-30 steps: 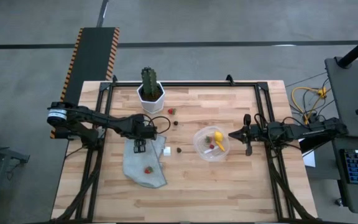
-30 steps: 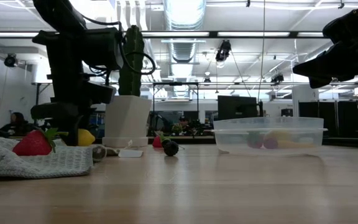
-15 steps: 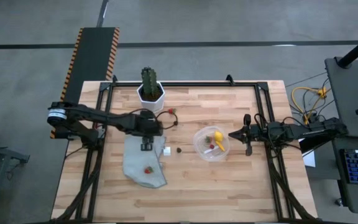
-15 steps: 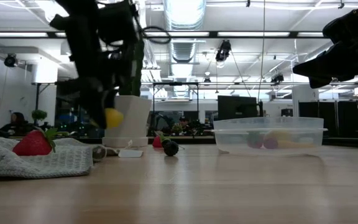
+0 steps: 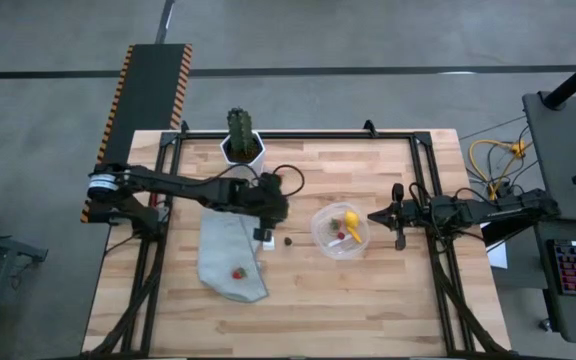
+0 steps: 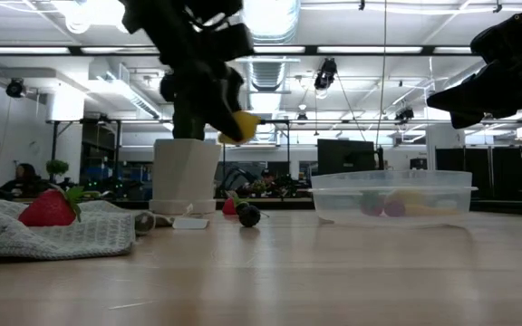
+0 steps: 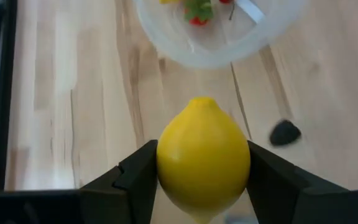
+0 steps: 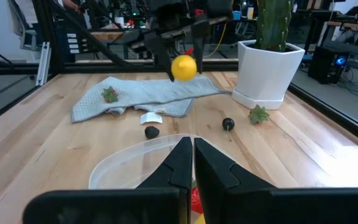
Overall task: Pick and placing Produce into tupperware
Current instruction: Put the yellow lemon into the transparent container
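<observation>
We have lifted the lemon (image 7: 203, 157) off the grey cloth (image 5: 226, 262); our left claw (image 7: 201, 180) grips it above the table (image 5: 368, 290), nearing the tupperware (image 5: 340, 231), while the right claw (image 8: 189, 163) waits closed beside it

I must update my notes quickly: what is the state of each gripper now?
Left gripper: closed on the yellow lemon, held above the table.
Right gripper: closed, empty.

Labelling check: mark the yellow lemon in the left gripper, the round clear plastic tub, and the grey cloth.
yellow lemon (image 7: 203, 155), left wrist view, middle of its rind between the left gripper's fingers
round clear plastic tub (image 6: 393, 210), low view, front wall
grey cloth (image 5: 224, 248), high view, bare middle
</observation>
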`<action>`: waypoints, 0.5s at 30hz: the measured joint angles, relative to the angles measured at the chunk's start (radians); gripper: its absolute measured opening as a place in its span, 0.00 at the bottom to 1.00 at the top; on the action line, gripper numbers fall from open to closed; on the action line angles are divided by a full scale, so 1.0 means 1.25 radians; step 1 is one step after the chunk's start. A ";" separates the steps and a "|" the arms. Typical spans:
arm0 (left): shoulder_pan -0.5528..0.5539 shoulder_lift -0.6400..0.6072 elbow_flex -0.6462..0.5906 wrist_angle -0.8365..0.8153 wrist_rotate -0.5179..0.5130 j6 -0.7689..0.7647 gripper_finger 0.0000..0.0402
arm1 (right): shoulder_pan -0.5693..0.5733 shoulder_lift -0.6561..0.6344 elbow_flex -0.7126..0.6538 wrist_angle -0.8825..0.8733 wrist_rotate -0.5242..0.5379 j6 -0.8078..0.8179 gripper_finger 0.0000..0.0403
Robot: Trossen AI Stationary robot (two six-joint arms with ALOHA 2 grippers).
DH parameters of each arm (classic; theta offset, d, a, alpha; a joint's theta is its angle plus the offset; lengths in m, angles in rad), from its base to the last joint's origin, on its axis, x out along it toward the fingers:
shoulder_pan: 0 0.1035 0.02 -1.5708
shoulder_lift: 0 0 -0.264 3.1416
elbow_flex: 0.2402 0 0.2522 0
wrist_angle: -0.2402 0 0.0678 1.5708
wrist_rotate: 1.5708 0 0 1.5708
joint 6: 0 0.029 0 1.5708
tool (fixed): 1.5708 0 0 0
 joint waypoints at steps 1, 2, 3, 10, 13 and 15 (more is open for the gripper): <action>0.000 0.017 0.013 0.006 0.001 0.012 0.45 | 0.000 0.000 0.000 0.000 0.000 0.000 0.02; 0.000 0.036 0.028 0.011 0.002 0.026 0.45 | 0.000 0.000 0.000 0.000 0.000 0.000 0.02; 0.000 0.055 0.045 0.017 0.003 0.038 0.45 | 0.000 0.000 0.000 0.000 0.000 0.000 0.02; 0.000 0.163 0.184 0.019 0.055 0.118 0.45 | 0.000 0.000 0.000 0.000 0.000 0.000 0.02; 0.000 0.197 0.233 0.021 0.105 0.143 0.45 | 0.000 0.000 0.000 0.000 0.000 -0.001 0.02; 0.000 0.220 0.257 0.020 0.119 0.161 0.45 | 0.000 0.000 0.000 0.000 0.000 -0.001 0.02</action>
